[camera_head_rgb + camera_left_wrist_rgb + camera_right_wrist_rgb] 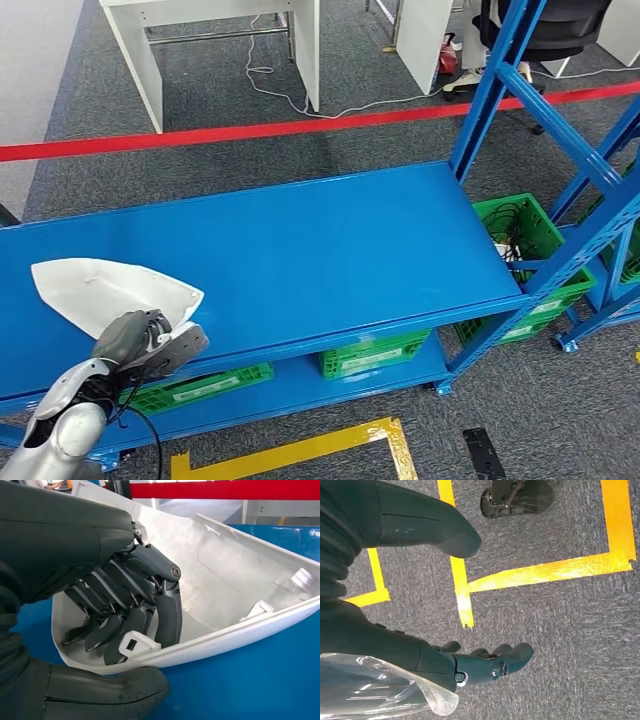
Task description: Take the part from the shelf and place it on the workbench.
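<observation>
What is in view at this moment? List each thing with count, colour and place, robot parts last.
part: one, white, lying on the shelf's left end
shelf: one, blue, across the middle
crates: several, green, on and beside the lower shelf level
barrier tape: one, red, behind the shelf
desks: white, on the grey carpet behind
floor tape: yellow lines on the carpet
left hand: fingers curled inside the part, thumb beneath its edge
right hand: open, hanging over the floor
</observation>
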`<move>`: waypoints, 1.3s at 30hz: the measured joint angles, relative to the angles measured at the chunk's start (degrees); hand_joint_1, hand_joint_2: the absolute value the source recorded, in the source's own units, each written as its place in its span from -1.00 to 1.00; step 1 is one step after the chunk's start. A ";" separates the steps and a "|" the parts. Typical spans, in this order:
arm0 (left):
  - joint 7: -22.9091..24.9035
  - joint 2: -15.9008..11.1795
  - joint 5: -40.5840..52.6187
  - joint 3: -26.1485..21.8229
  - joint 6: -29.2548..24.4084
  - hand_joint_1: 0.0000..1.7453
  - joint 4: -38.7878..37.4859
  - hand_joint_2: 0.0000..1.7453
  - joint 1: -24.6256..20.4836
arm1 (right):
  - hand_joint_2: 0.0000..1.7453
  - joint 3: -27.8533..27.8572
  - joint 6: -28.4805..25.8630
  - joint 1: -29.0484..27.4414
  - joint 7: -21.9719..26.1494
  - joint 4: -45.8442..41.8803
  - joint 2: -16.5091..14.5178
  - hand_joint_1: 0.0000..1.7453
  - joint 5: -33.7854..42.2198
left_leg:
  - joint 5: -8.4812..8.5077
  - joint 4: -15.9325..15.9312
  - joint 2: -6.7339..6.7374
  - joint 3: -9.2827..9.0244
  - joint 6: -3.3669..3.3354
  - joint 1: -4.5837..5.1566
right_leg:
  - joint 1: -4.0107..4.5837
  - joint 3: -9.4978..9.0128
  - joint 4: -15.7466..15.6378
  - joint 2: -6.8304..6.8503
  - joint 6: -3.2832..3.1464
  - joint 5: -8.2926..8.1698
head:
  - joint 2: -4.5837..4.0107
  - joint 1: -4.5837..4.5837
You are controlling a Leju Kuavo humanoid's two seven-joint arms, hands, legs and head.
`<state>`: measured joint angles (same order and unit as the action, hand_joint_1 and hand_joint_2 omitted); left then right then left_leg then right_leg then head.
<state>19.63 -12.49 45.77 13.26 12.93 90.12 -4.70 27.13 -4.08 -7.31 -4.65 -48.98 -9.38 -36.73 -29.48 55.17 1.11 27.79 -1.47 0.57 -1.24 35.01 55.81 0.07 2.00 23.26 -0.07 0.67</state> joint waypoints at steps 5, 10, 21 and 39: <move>0.00 0.08 0.16 -0.42 -0.46 1.00 0.04 1.00 0.13 | 1.00 -0.34 -0.22 -0.08 -0.07 0.00 0.02 -1.00 0.29 | -0.01 0.00 0.00 0.00 0.01 0.00 | 0.00 0.01 0.01 0.00 0.00 0.00 | 0.00 -0.01; -0.75 0.21 0.62 -1.08 -1.61 1.00 0.11 1.00 0.52 | 1.00 -0.47 -0.40 -0.25 -0.10 0.00 0.05 -1.00 0.71 | 0.00 0.00 0.00 -0.01 0.01 0.00 | 0.00 0.02 0.01 -0.01 -0.01 0.00 | 0.00 -0.01; -8.31 2.06 4.48 -2.68 -9.66 1.00 6.62 1.00 3.08 | 1.00 0.22 -0.42 -3.10 1.84 -0.40 -0.04 -1.00 1.63 | -0.01 0.00 0.00 0.10 0.01 0.00 | 0.01 0.14 0.03 0.00 -0.05 0.04 | 0.00 0.01; -17.31 3.13 4.66 -2.23 -19.02 1.00 19.80 1.00 4.26 | 1.00 7.45 2.87 -5.25 4.83 -2.92 -3.06 -1.00 -1.95 | -0.06 0.01 0.02 0.19 0.02 0.00 | 0.01 0.28 0.03 -0.07 -0.06 0.06 | 0.00 0.00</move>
<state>2.32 -9.37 50.43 11.03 -6.09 109.92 -0.44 34.58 -1.21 -12.56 0.18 -51.91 -12.44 -38.68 -29.53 55.18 1.13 27.98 -1.45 0.57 -1.23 35.29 55.84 0.00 1.94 23.32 -0.07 0.67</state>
